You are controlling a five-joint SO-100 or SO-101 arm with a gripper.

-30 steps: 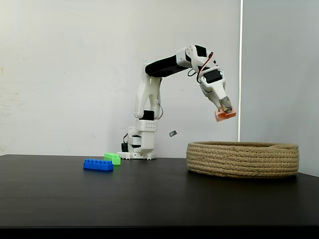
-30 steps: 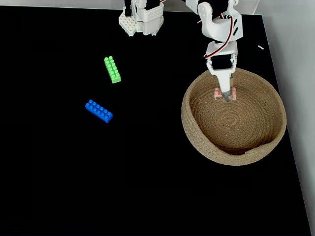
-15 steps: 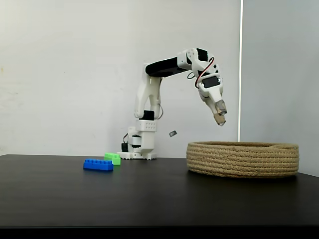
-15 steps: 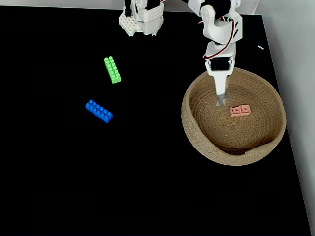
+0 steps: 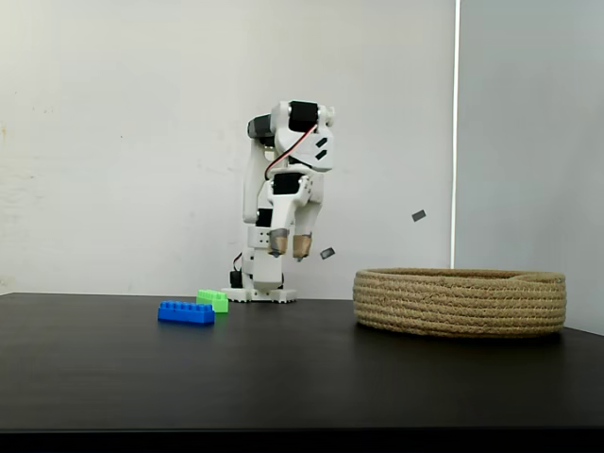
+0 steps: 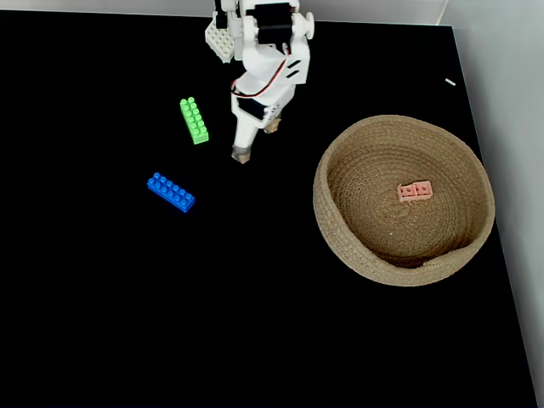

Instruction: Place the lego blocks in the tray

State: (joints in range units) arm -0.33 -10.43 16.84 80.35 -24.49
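The pale pink lego block (image 6: 415, 190) lies inside the round rope tray (image 6: 340, 246), right of its middle. The tray (image 5: 460, 301) sits on the right of the black table. A green block (image 6: 194, 120) and a long blue block (image 6: 171, 192) lie on the table to the left; from the side the blue block (image 5: 186, 312) is in front of the green block (image 5: 213, 300). My gripper (image 6: 257, 141) hangs open and empty above the table, just right of the green block, clear of the tray. Side on, the gripper (image 5: 290, 247) points down.
The arm's white base (image 6: 234, 38) stands at the table's back edge. The table's right edge (image 6: 501, 255) runs close beside the tray. Small dark marks (image 5: 419, 216) dot the wall behind. A tiny white scrap (image 6: 450, 82) lies just inside the table's right edge.
The gripper let go of the pink block, which dropped into the tray. The arm then folded back and swung left, from above the tray to beside the green block.
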